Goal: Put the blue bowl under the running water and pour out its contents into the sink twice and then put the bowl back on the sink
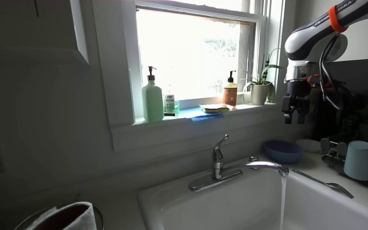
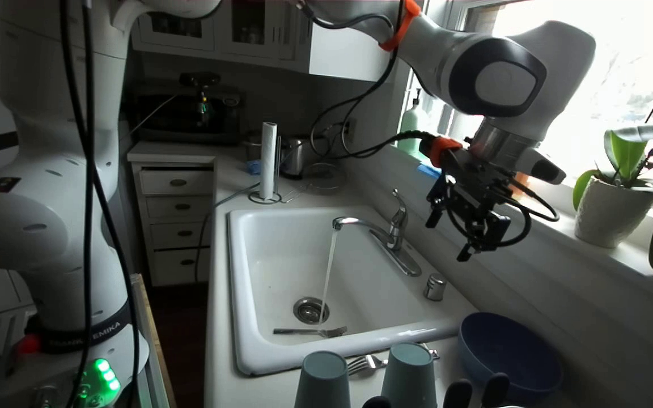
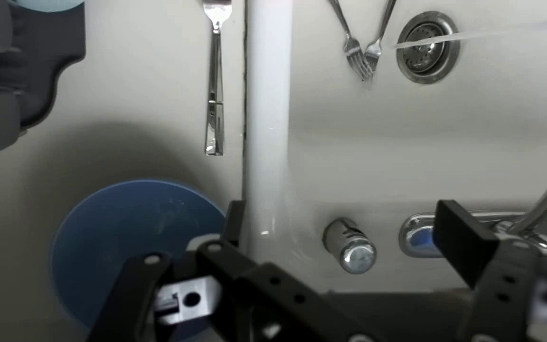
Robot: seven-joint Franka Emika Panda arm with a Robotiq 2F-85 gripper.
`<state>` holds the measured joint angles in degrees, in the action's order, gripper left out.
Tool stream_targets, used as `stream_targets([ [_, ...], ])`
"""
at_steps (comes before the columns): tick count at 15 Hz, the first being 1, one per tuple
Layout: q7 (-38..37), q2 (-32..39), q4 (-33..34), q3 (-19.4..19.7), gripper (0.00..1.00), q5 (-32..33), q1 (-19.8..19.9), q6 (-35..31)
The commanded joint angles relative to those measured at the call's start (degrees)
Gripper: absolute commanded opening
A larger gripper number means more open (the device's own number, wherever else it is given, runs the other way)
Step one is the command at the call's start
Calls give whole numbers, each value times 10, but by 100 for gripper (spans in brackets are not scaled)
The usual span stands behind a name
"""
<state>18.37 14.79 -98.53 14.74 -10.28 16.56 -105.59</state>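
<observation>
We saw the black two-fingered claw (image 3: 342, 225) spread wide in midair, while the smooth, round blue bowl (image 2: 508, 357) sat on the pale counter (image 3: 150, 90) beside the white rectangular sink (image 3: 268, 95).

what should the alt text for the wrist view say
A robot's open, empty gripper hangs above a kitchen counter and white sink. A blue bowl stands on the counter at lower left, partly hidden by the gripper; at upper right, a thin stream of water crosses in front of the drain.
</observation>
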Motion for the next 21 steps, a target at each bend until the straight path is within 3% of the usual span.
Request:
stream_targets([
  [1,14,98,106,-3,100,-15,46,35],
  [9,36,260,278,-28,100,-8,137,51],
  [21,14,396,433,-44,100,17,177,60],
])
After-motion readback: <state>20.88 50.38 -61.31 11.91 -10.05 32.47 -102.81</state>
